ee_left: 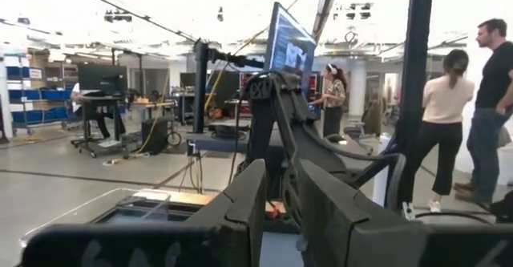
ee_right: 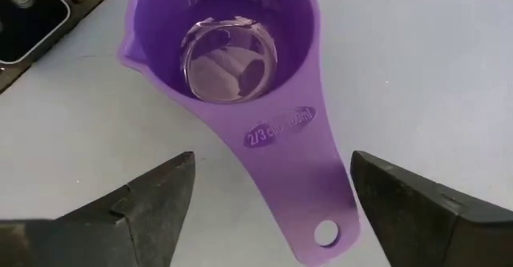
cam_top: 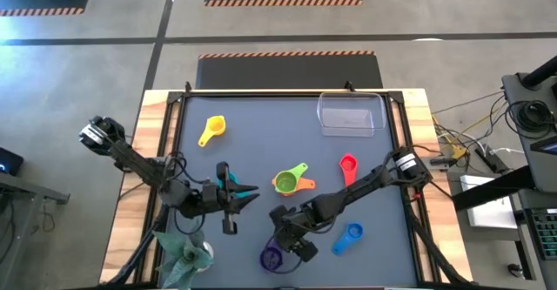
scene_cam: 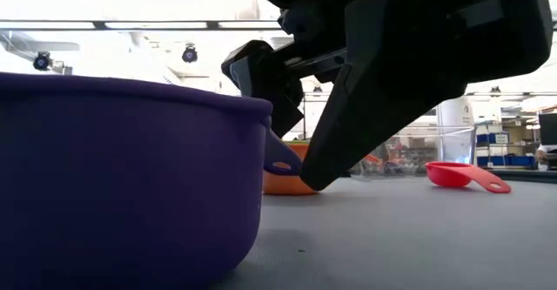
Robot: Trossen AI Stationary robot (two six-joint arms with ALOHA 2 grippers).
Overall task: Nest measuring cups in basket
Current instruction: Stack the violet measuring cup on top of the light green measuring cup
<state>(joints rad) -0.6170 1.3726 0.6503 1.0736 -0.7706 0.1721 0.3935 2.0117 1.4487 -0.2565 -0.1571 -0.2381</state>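
The right gripper [ee_right: 272,211] stands wide open directly above the purple cup [ee_right: 232,58], one finger on each side of the flat handle, touching nothing yet. This cup lies at the near edge of the table, far from the basket [cam_top: 352,116], which sits at the far edge and looks empty. The left gripper [cam_top: 245,192] waits nearly closed and holds nothing, well to the left of the purple cup. The step in hand seems to be picking up the purple cup. The next move calls for lowering, then closing squarely on the thin handle. The green cup [cam_top: 287,181], orange cup and red cup lie between the purple cup and the basket.
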